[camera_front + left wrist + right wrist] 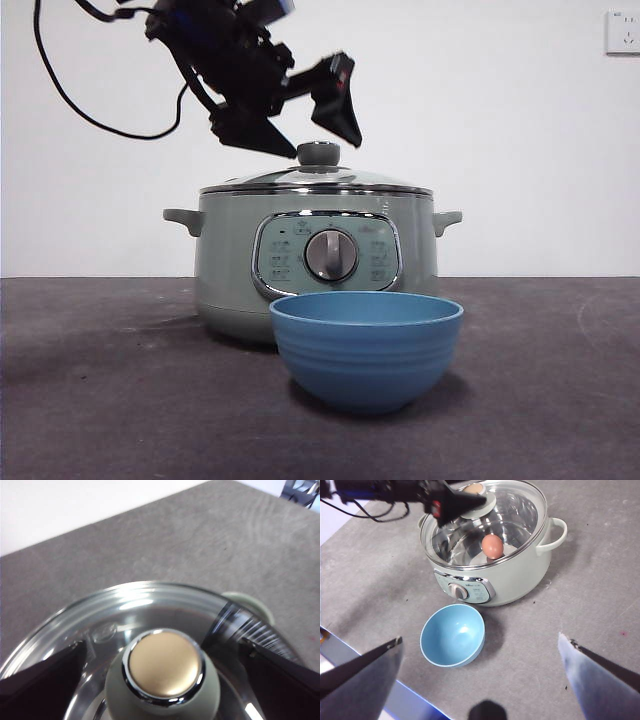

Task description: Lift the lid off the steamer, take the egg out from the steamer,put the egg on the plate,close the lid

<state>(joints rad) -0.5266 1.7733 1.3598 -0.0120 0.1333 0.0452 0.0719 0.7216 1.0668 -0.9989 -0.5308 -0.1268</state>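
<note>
Grey table [110, 400], white wall behind. I see the steamer [230, 290] with its lid [318, 180] still seated, egg [492, 545] visible inside through the glass. Blue plate [366, 350] sits empty just in front of the dial. Left gripper [305, 125] hovers right over the lid knob, jaws spread either side, not touching it. Right gripper [480, 655] waits high above the table, jaws wide open, holding nothing.
</note>
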